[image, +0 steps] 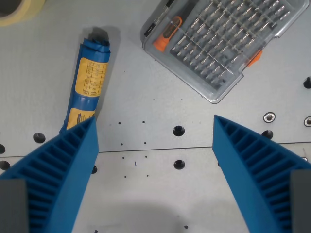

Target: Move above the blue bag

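Note:
The blue bag (90, 80) is a long rolled blue pack with yellow labels, lying on the grey table at the wrist view's upper left. Its lower end slips behind my left fingertip. My gripper (154, 127) hangs above the table with its two ribbed blue fingers (63, 170) spread wide apart and nothing between them. The bag lies up and to the wrist view's left of the gap between the fingertips, not under it.
A clear plastic case of screwdriver bits (218, 41) with an orange-handled driver lies at the upper right. A roll of tape (19, 9) peeks in at the top left corner. The table (160, 97) has scattered bolt holes and a seam line across it.

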